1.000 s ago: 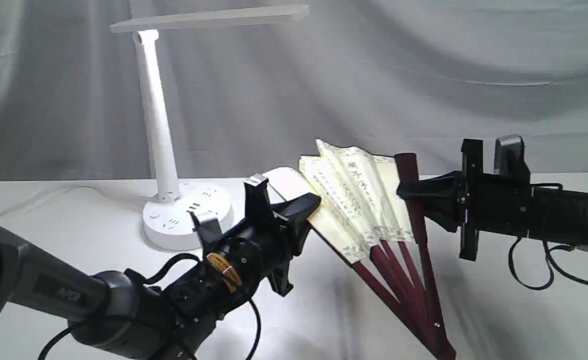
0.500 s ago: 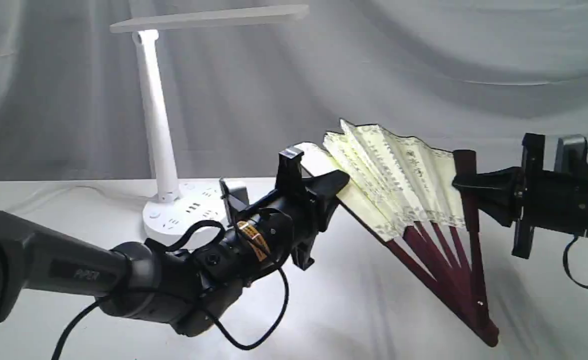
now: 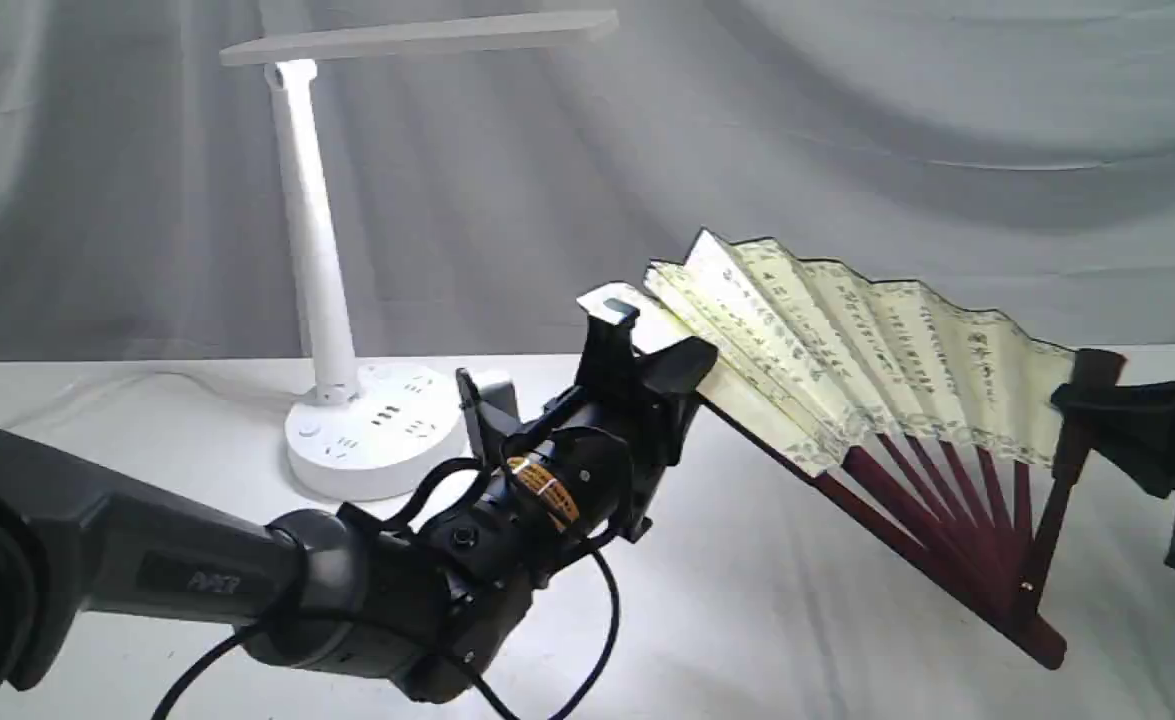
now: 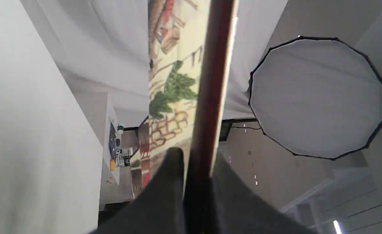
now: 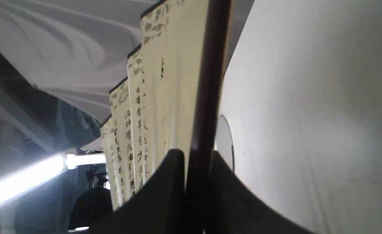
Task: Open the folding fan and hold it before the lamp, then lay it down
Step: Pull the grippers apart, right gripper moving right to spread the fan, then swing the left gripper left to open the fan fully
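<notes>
Nearest, the left gripper [image 3: 689, 368] is squeezed tight on one end rib of the folding fan [image 3: 877, 340], just right of the lamp [image 3: 312, 250]. The right gripper [image 3: 1075, 402] pinches the other end rib, farther from the lamp. The fan is spread about half open between them.

Half-open folding fan [image 3: 897, 340] (right of lamp [image 3: 312, 240])

Calligraphy on folding fan [image 3: 897, 340] — illegible; left arm [image 3: 187, 578] logo blurred.
</notes>
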Robot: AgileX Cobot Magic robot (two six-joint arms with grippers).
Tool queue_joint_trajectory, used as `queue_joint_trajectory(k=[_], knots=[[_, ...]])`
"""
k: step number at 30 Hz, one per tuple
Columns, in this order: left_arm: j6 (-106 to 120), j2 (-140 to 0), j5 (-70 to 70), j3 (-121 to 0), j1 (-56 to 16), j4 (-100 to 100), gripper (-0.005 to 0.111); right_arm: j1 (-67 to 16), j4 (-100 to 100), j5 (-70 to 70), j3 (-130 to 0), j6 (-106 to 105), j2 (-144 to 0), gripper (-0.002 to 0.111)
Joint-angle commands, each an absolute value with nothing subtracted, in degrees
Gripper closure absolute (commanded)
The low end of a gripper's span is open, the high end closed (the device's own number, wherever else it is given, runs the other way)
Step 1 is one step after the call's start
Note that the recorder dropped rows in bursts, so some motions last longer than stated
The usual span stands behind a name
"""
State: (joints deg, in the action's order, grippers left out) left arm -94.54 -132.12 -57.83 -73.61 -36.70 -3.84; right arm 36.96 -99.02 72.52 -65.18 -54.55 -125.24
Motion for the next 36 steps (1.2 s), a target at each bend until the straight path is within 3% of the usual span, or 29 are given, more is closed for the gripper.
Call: queue_joint_trajectory(k=[1, 11, 20, 36], knots=[[-95.9, -131.3, -63.2, -74.3, -36.7, 0.8, 0.107, 40.8, -98.1, 70.0, -63.2, -58.3, -123.8, 0.108], [-92.0, -131.3, -64.7, -74.3, -38.2, 7.8, 0.107, 47.3, -98.5, 70.0, -59.0, -60.4, -120.5, 0.108], [-83.2, -131.3, -67.3, -74.3, -44.0, 24.3, 0.107, 48.1, -99.9, 70.0, -52.2, -63.6, -119.4, 0.108], [-70.4, -131.3, -70.0, -74.3, -47.5, 39.7, 0.107, 51.2, -99.9, 70.0, -51.8, -64.9, -118.6, 0.108]])
